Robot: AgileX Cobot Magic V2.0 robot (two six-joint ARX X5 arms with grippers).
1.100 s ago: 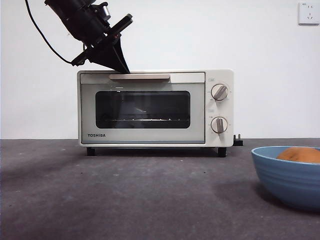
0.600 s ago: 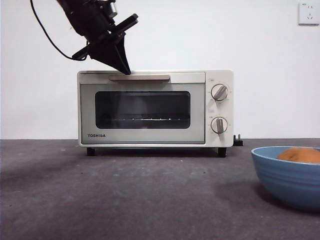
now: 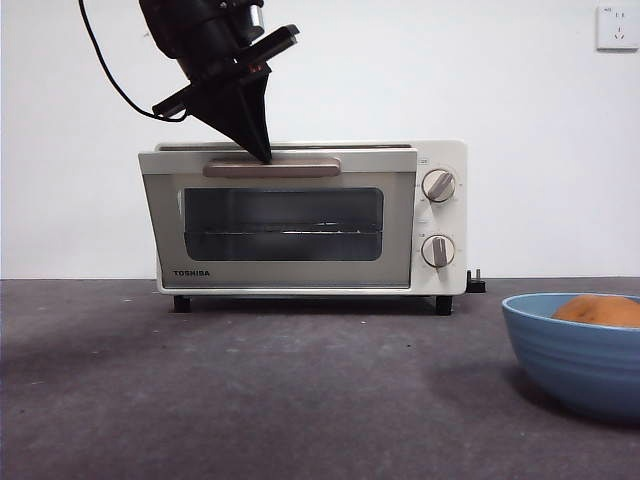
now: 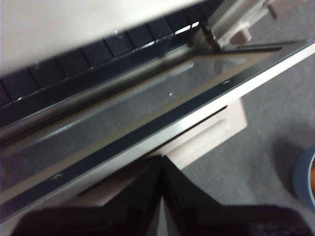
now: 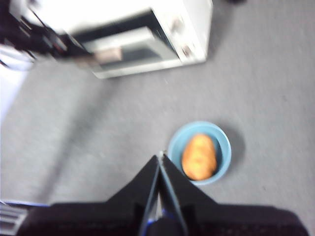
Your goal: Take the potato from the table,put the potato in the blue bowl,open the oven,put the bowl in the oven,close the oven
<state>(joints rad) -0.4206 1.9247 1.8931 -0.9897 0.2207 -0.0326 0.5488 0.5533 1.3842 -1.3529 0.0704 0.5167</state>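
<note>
The cream oven (image 3: 440,220) stands at the back of the table (image 3: 250,390), its door tilted a little open at the top. My left gripper (image 3: 263,150) is shut, its tips tucked just behind the beige handle (image 3: 272,169); the left wrist view shows the handle (image 4: 206,137) and the door glass (image 4: 147,113) swung away from the oven body. At the front right sits the blue bowl (image 3: 575,350) with the potato (image 3: 600,310) inside. My right gripper (image 5: 160,157) hangs shut high above the table, beside the bowl (image 5: 222,142) and potato (image 5: 199,157).
Two round knobs (image 3: 438,184) sit on the oven's right side. A black plug (image 3: 477,283) lies behind the oven's right foot. A wall socket (image 3: 617,25) is at the upper right.
The left gripper moved outward and a little down with the oven's handle. The door, shut before, now leans outward at the top with the handle lower and nearer.
</note>
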